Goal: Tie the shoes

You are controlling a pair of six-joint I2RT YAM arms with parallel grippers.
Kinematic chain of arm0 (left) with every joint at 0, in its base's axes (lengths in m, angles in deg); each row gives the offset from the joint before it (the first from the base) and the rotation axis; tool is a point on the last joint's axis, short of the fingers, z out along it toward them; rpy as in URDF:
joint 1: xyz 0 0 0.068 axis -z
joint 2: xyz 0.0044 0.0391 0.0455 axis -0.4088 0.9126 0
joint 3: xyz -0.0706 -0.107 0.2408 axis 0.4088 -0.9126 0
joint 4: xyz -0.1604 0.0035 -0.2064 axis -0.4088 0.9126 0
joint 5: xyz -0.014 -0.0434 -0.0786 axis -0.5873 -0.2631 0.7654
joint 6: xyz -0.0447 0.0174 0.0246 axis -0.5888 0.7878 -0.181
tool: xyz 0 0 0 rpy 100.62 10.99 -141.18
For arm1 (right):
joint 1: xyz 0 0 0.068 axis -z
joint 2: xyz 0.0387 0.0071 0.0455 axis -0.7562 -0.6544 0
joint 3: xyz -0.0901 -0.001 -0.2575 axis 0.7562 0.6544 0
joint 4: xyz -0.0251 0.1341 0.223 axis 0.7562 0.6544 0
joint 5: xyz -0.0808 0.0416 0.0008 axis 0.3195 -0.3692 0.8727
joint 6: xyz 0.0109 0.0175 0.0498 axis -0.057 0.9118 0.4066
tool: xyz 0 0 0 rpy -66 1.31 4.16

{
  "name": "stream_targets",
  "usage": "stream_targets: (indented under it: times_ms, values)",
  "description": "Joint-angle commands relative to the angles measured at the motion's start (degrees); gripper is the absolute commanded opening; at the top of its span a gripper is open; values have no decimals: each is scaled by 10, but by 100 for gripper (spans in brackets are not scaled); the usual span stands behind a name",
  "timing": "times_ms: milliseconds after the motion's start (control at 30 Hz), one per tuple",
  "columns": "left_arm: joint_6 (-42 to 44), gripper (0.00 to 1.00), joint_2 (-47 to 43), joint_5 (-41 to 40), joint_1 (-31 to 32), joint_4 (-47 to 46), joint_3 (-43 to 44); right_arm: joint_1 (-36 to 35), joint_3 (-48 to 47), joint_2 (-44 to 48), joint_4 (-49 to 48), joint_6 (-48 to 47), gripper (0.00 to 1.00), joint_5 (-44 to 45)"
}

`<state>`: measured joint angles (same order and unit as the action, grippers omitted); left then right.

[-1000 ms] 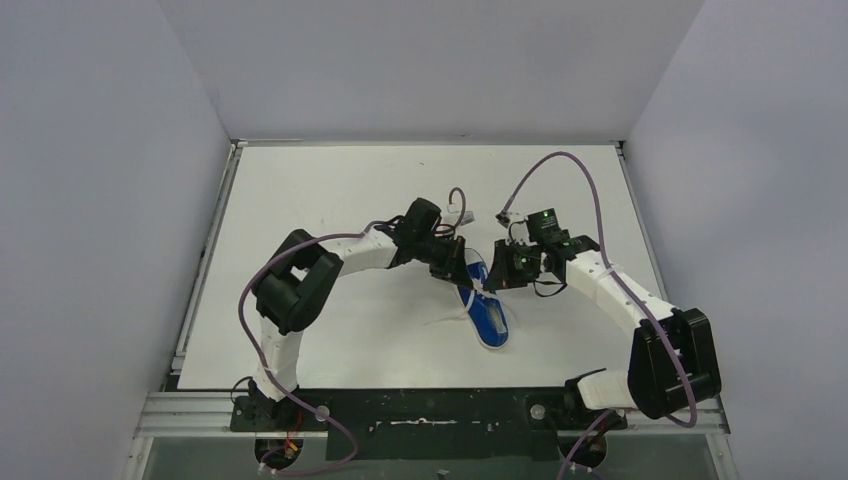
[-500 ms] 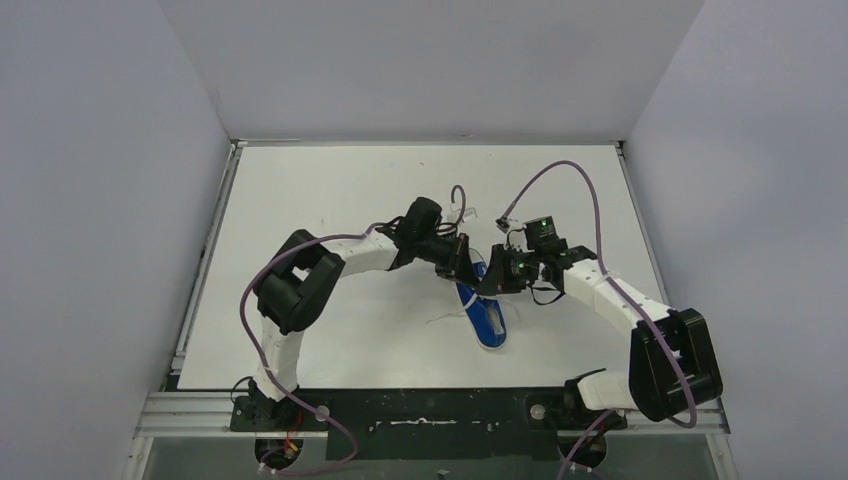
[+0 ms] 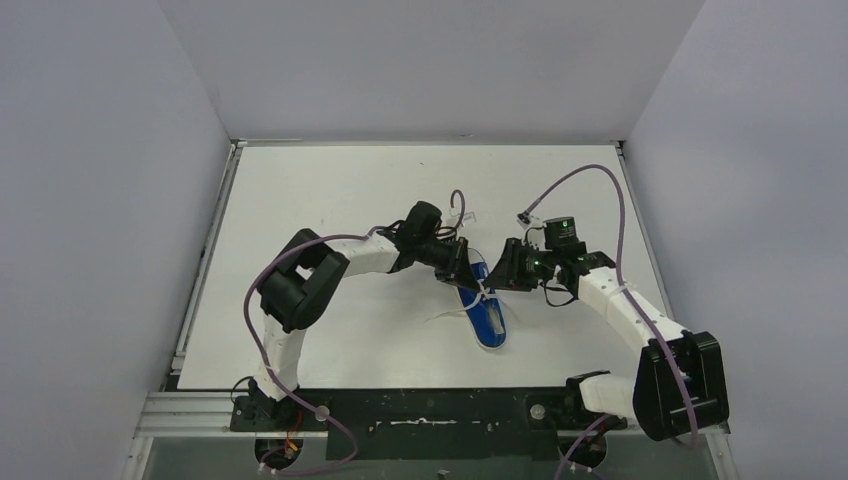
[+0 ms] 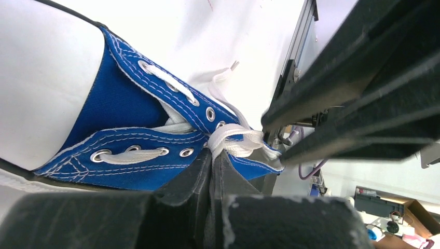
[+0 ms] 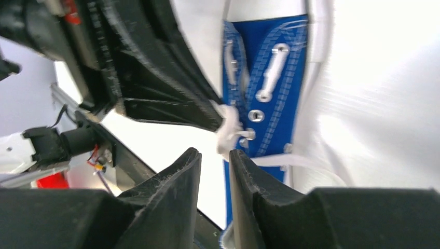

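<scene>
The blue canvas sneaker (image 3: 489, 320) lies on the white table with its white toe cap away from the arms' bases. My left gripper (image 3: 467, 274) is at the shoe's upper eyelets, and in the left wrist view it (image 4: 211, 155) is shut on a bunched white lace (image 4: 236, 141) above the blue tongue area (image 4: 119, 109). My right gripper (image 3: 504, 276) is over the shoe's laces, right beside the left one. In the right wrist view it (image 5: 215, 155) has a narrow gap and holds nothing, just below the lace bunch (image 5: 228, 128). A loose lace end (image 3: 445, 316) trails left on the table.
The white table (image 3: 330, 200) has a metal rail (image 3: 205, 270) along its left edge and grey walls on three sides. Purple cables (image 3: 590, 175) arc above the right arm. The left gripper's black fingers (image 5: 155, 78) fill the upper left of the right wrist view.
My right gripper has moved only slightly and is still at the shoe's laces. My left gripper has stayed at the eyelets, holding the lace.
</scene>
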<state>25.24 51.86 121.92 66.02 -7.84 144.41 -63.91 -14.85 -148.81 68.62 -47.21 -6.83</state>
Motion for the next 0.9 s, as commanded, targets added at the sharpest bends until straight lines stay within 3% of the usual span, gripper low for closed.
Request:
stream_targets:
  times_ms: [0,200,867]
  values:
    - [5,0,-1,14,-4,-28,2,24,-28,7,52,-40,26,52]
    - [4,0,1,19,-3,-27,6,26,-45,-50,49,-66,15,50]
    - [15,0,18,28,-4,0,38,20,-18,-76,-45,-51,10,-65]
